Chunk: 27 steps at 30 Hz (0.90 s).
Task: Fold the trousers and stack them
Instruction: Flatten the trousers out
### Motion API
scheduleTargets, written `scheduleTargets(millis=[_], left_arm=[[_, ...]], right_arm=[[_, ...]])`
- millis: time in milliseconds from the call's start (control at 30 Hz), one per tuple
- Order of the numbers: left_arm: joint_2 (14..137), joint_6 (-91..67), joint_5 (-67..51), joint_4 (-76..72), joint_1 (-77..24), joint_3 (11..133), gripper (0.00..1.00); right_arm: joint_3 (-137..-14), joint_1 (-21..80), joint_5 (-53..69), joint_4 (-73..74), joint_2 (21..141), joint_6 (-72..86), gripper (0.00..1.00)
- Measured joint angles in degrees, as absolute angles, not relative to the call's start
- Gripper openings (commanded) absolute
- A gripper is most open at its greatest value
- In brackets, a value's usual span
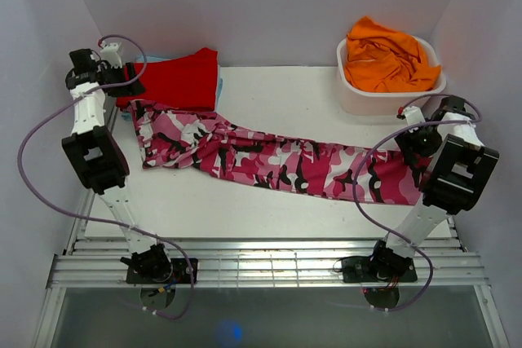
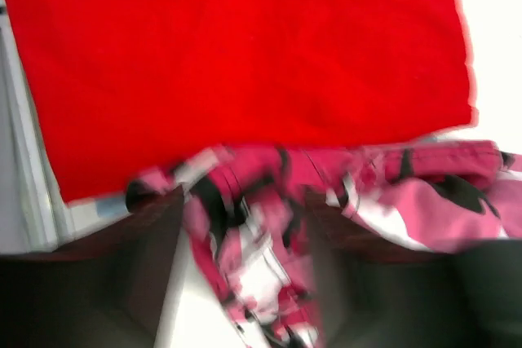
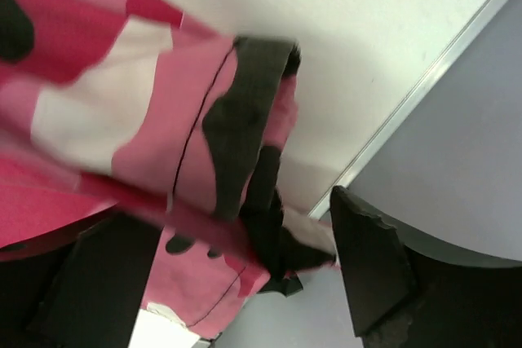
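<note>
Trousers (image 1: 269, 160) lie flat across the table (image 1: 285, 95), long axis running L to R: waist end far L, hems at R.

L gripper (image 1: 128, 97) is above the waist, fingers part-way apart w/ bunched cloth below them; blurred, but it isn't pinching. R gripper (image 3: 228, 283) is at the hem end, jaws wide, astride the cuff.

Each arm is nearest its own end.

Red garment (image 1: 179, 79) touches the waist edge, so there's a risk of snagging it. Orange garment (image 1: 383, 59) in white tub (image 1: 352, 94) is far R, near the R arm but clear of the cloth.
</note>
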State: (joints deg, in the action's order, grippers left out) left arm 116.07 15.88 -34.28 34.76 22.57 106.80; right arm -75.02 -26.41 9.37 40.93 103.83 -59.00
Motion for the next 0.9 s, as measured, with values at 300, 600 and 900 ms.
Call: scheduleTargets(millis=[300,600,900], left_arm=[[97.73,29.5,-38.3,51.44,38.94,87.57,0.98],[91.92,47.9,-45.06,38.39,33.74,54.54,0.98],[93.21,49.19,-44.36,24.27,30.76,49.15,0.79]], right_arm=[[-73.19,-26.24,11.03,48.99,89.19,-62.78,0.94],[-48.03,-15.97,9.63,51.33,81.8,-67.9,0.82],[-44.49,-13.43,3.9,42.44,84.25,-68.79,0.73]])
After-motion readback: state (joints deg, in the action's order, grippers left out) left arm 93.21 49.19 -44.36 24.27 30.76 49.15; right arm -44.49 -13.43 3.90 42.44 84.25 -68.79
